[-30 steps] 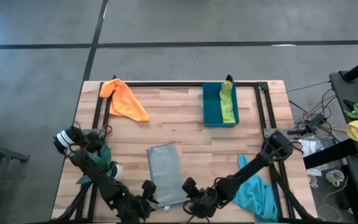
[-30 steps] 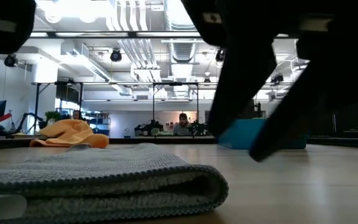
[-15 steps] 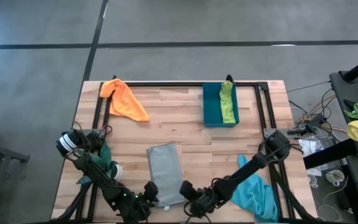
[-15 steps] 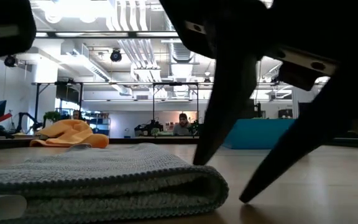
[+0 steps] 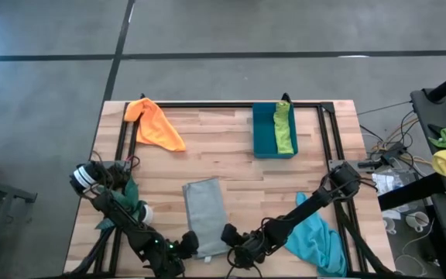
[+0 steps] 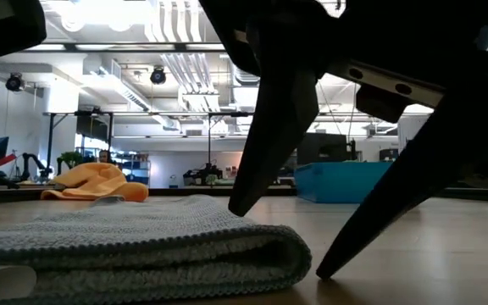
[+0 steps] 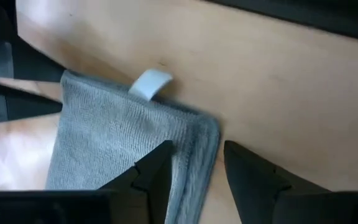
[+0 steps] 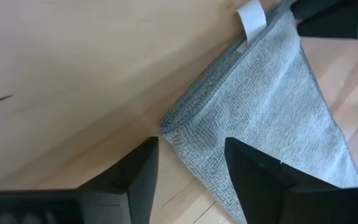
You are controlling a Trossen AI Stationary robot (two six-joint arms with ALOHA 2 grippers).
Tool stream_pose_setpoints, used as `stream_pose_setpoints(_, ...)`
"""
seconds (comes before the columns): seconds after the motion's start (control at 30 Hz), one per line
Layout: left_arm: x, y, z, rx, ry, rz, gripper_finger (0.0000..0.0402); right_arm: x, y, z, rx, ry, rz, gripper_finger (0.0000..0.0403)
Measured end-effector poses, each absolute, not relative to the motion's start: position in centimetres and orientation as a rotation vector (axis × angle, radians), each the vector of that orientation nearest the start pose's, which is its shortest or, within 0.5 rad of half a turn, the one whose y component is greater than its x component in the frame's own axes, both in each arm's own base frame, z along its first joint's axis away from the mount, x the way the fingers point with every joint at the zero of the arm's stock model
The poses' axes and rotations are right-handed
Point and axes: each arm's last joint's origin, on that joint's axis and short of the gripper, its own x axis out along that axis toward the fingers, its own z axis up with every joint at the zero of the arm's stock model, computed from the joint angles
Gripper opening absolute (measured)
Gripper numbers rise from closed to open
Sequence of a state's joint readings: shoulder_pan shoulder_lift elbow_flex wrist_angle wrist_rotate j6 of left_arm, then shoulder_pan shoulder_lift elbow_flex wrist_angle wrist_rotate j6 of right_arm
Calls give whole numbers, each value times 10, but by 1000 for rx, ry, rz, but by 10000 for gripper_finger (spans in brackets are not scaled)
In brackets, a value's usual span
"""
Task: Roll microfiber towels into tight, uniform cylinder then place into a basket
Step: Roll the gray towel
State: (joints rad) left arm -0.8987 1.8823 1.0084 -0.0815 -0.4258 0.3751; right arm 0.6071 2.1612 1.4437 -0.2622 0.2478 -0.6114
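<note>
Grey microfiber towel (image 5: 205, 215), folded flat, nubby knit weave, white tag (image 7: 150, 83) at its near edge, lies on the slatted wood counter (image 5: 231, 151). Left hand (image 5: 183, 246) at its near-left corner, fingers apart, one over the cloth. Right hand (image 5: 233, 249) at the near-right corner, fingers apart, straddling the folded edge. Teal plastic basket (image 5: 265, 130) at the far side holds a lime green towel (image 5: 284, 128). Orange towel (image 5: 155, 124) crumpled far left; turquoise towel (image 5: 317, 242) near right.
</note>
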Motion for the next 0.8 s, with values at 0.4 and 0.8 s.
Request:
stream_pose_setpoints(0.4,242,-281,109,848,644,-557,9,373,251,122,-970,707,673,123)
stream_pose_setpoints(0.8,243,-280,141,568,656,-473,1,377,261,154,-626,758,565,10)
